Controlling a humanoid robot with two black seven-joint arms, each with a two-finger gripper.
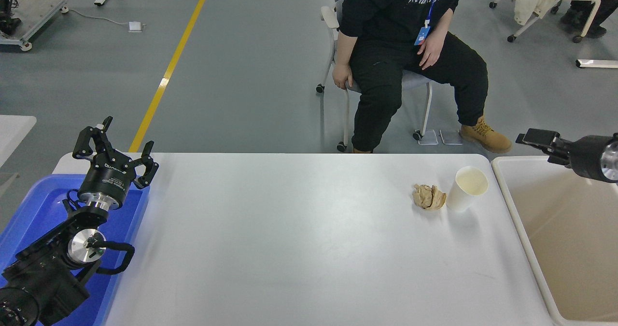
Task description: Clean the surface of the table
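The white table surface (289,229) fills the middle of the head view. On its far right part lie a crumpled brown paper ball (428,196) and, touching its right side, an upright white paper cup (467,189). My right gripper (537,137) comes in from the right edge and points left, above the far left corner of the cream bin, up and to the right of the cup and apart from it. It is seen edge-on and holds nothing that I can see. My left gripper (116,145) is parked at the lower left over the blue tray, open and empty.
A cream-white bin (569,229) stands against the table's right end. A blue tray (29,210) stands at the left end under the left arm. A person (400,36) sits on a chair beyond the far edge, one hand on their thigh and the other at their side.
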